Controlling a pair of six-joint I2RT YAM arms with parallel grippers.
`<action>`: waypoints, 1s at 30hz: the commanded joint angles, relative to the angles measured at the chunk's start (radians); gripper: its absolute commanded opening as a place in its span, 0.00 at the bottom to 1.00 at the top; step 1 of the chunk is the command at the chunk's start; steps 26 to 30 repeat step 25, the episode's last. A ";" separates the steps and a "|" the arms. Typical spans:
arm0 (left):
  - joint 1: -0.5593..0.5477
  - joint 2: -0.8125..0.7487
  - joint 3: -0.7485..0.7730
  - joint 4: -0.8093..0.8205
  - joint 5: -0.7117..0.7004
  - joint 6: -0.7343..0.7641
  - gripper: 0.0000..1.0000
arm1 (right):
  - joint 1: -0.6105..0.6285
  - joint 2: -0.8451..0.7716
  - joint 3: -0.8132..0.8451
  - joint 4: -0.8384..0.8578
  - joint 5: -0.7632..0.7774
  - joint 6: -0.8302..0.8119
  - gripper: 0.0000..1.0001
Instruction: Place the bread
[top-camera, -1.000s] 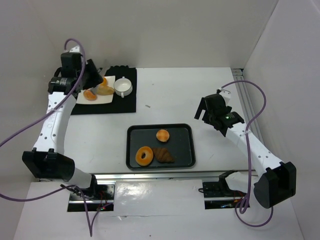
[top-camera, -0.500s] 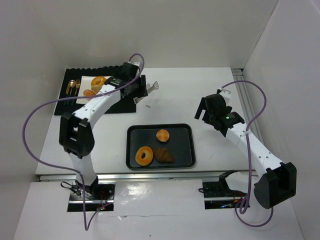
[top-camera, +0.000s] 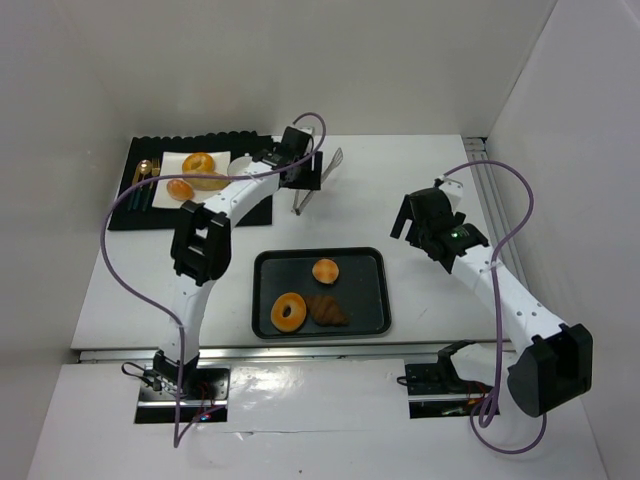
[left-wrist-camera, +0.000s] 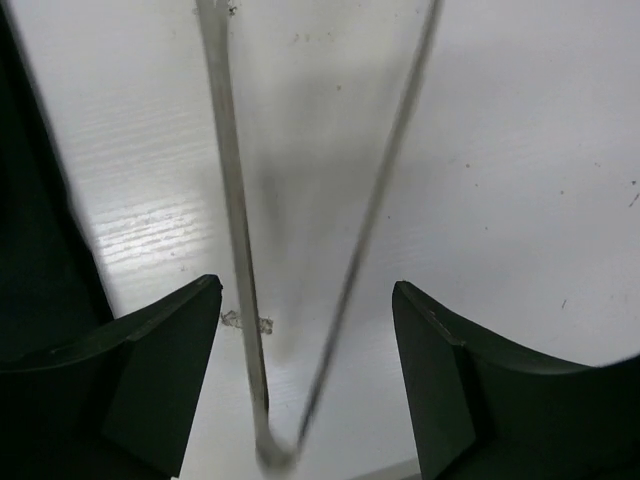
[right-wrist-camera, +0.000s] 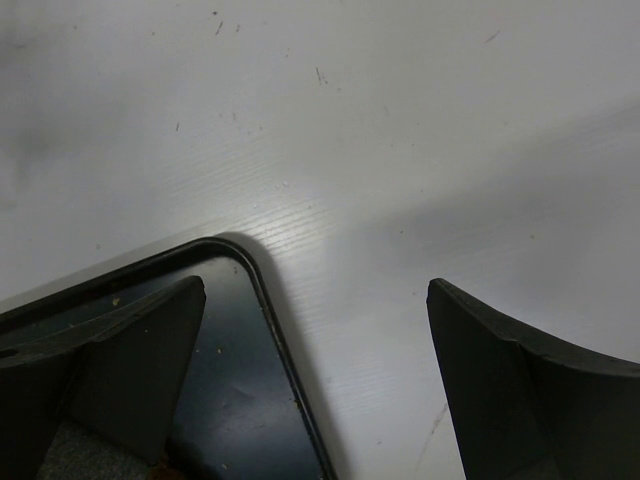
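the left gripper (top-camera: 318, 172), letting go of the tongs (top-camera: 312, 185) at their hinge, hung well behind the tray (top-camera: 320, 255), right fingers (right-wrist-camera: 100, 360) spread.

No readable text, label, brand, number or sign can be found in any view. Only plain, unmarked surfaces are shown.
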 joint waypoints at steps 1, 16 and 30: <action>0.003 0.042 0.088 -0.039 0.005 0.039 0.83 | -0.001 0.011 0.014 0.007 0.033 -0.008 0.99; -0.029 -0.336 -0.083 -0.131 0.093 0.007 0.94 | -0.011 -0.019 0.014 0.007 0.023 0.002 0.99; -0.049 -0.733 -0.565 -0.076 0.113 -0.053 0.94 | -0.011 -0.039 -0.029 0.039 -0.029 0.011 0.99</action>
